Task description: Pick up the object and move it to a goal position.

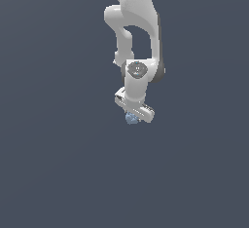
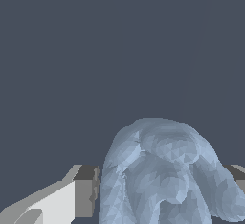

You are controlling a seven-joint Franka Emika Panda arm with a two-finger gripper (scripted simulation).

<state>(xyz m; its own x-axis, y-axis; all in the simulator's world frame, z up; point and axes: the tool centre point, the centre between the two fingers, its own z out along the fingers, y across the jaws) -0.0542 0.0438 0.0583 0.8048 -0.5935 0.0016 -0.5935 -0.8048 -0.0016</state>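
The object [image 1: 130, 119] is a small pale blue-grey lumpy blob just under the white hand of my gripper [image 1: 133, 115] in the exterior view. In the wrist view the object [image 2: 162, 175] fills the space between my gripper's [image 2: 162, 187] two fingers. One grey-tipped finger [image 2: 85, 192] touches its one side. The other finger [image 2: 239, 174] shows only as a corner at its other side. The jaws are closed against the blob. The lower part of the blob runs out of the wrist view.
The white arm [image 1: 136, 17] comes down from the top of the exterior view. All around is a plain dark grey-blue surface [image 1: 58, 163] with no other objects, edges or markers in view.
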